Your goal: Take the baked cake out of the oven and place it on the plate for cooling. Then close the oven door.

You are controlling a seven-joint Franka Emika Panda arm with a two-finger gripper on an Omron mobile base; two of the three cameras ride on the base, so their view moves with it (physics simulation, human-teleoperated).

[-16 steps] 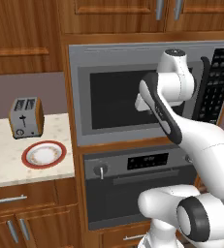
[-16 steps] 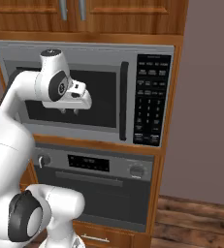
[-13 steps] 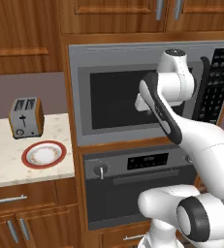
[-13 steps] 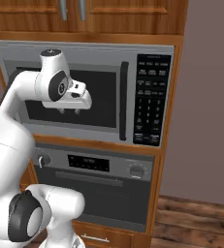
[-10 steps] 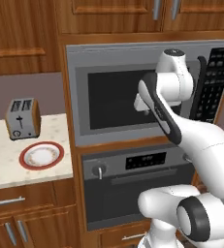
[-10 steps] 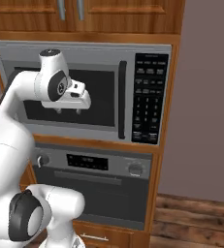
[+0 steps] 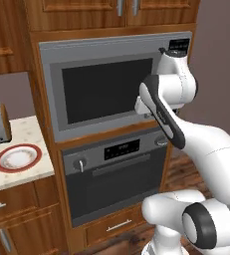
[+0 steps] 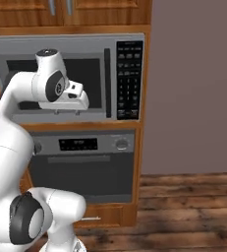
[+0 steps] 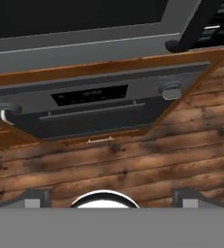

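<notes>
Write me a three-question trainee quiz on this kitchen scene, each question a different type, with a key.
1. True or false: the oven door is shut.
2. Multiple choice: the plate lies on (A) the floor, (B) the counter left of the oven, (C) the microwave.
3. Fill in: the gripper hangs in front of the ____, jaws ____.

Key: 1 true; 2 B; 3 microwave, open.

Markings on the microwave keypad (image 8: pixel 129 81) are too small to read.
</notes>
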